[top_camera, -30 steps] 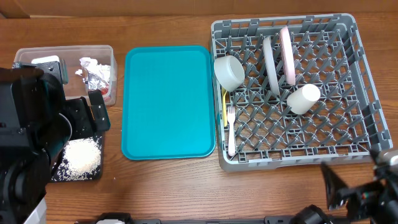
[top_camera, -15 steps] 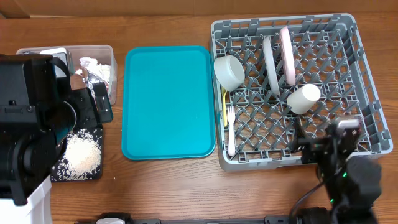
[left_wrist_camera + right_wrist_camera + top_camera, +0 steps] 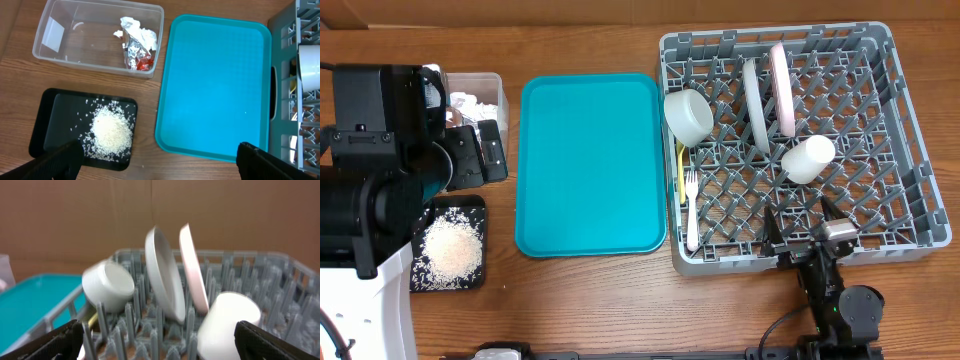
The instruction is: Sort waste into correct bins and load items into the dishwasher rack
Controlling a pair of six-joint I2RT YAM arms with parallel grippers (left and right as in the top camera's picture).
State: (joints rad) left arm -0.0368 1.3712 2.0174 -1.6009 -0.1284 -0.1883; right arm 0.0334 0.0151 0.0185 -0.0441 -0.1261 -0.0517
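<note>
The grey dishwasher rack (image 3: 910, 150) holds the cream bowl (image 3: 688, 115), grey plate (image 3: 756, 105), white plate (image 3: 781, 88), cup (image 3: 808, 158), yellow spoon (image 3: 681, 170) and fork (image 3: 691, 210). The clear tub (image 3: 55, 30) holds the napkin (image 3: 137, 27) and wrappers (image 3: 137, 52). Rice (image 3: 112, 131) lies in the black tray (image 3: 55, 115). My left gripper (image 3: 160, 165) is open and empty, high above the wood between the black tray and the teal tray. My right gripper (image 3: 160, 345) is open and empty at the rack's front edge (image 3: 805, 225), facing the cup (image 3: 227, 325).
The flat teal tray (image 3: 588, 165) lies bare between the bins and the rack. My left arm's black body (image 3: 380, 150) hides most of the clear tub from overhead. A few rice grains lie scattered on the black tray around the pile.
My left arm has moved toward the far edge, over the clear tub. My right arm has swung from the front right corner leftward to the rack's front edge.
</note>
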